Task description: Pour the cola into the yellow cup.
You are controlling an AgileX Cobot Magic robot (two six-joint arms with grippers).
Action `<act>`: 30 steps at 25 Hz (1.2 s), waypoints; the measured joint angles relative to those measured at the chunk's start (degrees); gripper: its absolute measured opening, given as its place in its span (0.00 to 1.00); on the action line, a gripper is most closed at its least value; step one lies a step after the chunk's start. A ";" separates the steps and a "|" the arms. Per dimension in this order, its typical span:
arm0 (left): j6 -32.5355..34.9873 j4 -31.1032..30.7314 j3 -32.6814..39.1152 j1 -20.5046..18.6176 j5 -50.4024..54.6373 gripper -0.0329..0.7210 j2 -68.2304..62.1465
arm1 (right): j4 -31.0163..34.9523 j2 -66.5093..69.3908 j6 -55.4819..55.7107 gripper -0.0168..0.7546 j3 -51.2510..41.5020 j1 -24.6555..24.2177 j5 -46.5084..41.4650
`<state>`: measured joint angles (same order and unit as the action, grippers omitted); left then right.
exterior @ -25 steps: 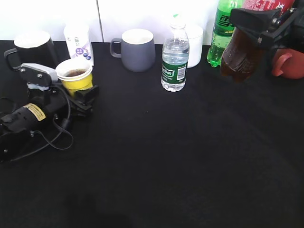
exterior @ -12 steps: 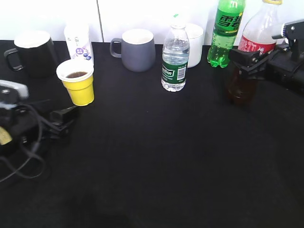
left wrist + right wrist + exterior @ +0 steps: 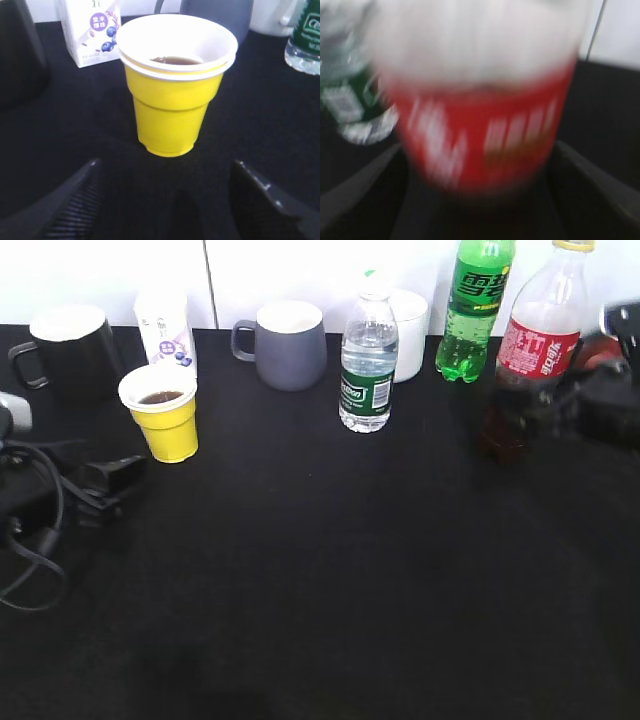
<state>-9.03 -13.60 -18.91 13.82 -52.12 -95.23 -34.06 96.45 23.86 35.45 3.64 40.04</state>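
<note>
1. The black cloth-covered table (image 3: 330,580) carries everything, with a white wall behind it.
2. The tall clear plastic cola bottle with its red label and yellowish cap (image 3: 533,355) stands upright at the right side of the table, dark drink filling only its lower part; the tall green soda bottle (image 3: 474,308) stands just behind and left of it; in the right wrist view the red label (image 3: 480,135) is blurred and fills the frame between two dark fingers.
3. The right gripper (image 3: 610,390) is a blurred dark shape at the right edge beside the cola bottle; its fingers (image 3: 597,182) stand spread on either side of the bottle, though blur hides whether they touch it.
4. The left gripper (image 3: 110,480) lies low at the left, open, its fingers (image 3: 75,205) spread wide and apart from the cup.
5. The clear water bottle with a green label (image 3: 368,365) stands mid-table; behind it a grey mug (image 3: 288,343) and a white mug (image 3: 410,320); a black mug (image 3: 68,348) at far left; a white carton with purple print (image 3: 166,328).
6. The small tapered yellow cup with a white rim (image 3: 164,412) stands upright in front of the carton; a shallow pool of dark drink shows inside (image 3: 175,85).
</note>
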 joint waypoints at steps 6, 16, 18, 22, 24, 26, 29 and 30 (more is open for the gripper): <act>-6.52 -0.29 -0.41 0.00 29.06 0.82 19.72 | -0.12 -14.89 6.61 0.87 -3.18 0.07 -28.32; -5.17 8.02 -20.68 10.25 94.35 0.76 54.16 | 16.22 -42.97 -2.80 0.76 10.79 18.25 -77.88; -1.18 8.21 -20.71 10.30 102.87 0.75 63.04 | 19.45 -54.92 -6.68 0.76 10.79 19.00 -85.15; 3.82 8.59 -17.76 10.30 118.13 0.75 83.88 | 21.36 -78.87 -7.42 0.76 0.64 19.05 -101.85; 4.06 9.67 -15.25 10.30 121.36 0.75 88.77 | 21.43 -86.78 -7.42 0.76 -3.72 19.05 -104.30; 5.71 10.48 -13.75 10.30 121.45 0.75 93.95 | 21.71 -96.20 -7.49 0.75 -5.94 19.11 -102.19; 5.97 10.48 -13.24 10.30 118.82 0.75 94.37 | 21.91 -96.88 -7.73 0.75 -6.41 19.11 -101.03; 5.97 10.56 -13.11 10.30 118.40 0.75 94.37 | 21.91 -96.95 -7.78 0.75 -6.41 19.11 -101.03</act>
<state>-3.06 -3.05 -32.02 24.12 66.27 -0.86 -12.15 -0.50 16.08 29.04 22.74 -60.99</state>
